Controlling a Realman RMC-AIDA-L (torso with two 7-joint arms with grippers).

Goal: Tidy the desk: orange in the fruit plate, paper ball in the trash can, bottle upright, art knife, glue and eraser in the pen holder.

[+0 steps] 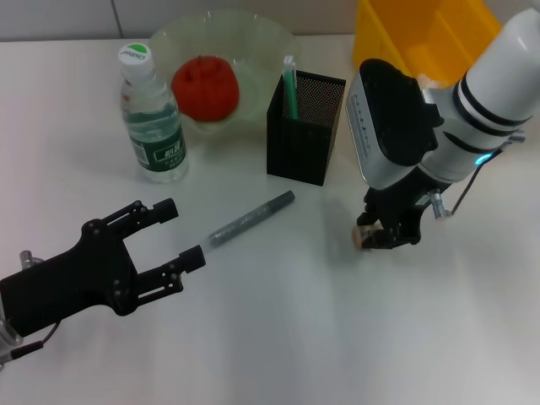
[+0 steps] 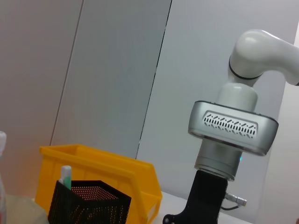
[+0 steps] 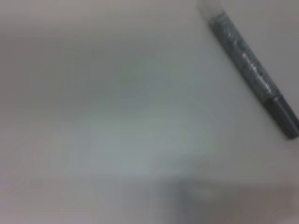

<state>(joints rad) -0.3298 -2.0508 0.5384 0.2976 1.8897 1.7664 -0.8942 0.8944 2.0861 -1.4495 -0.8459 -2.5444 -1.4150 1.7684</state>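
One eraser [image 1: 364,235] btwn right gripper [image 1: 381,237] fingers

Pale grey wall panels [image 2: 117,70] — dark vertical seams.

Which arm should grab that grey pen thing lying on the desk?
Probably the left. The left claw hangs open right beside the grey stick, while the right claw is down over the eraser, farther away on the desk.

orange [image 1: 205,87] in fruit plate [image 1: 266,44], right hand [image 1: 384,235] on eraser [image 1: 364,236]
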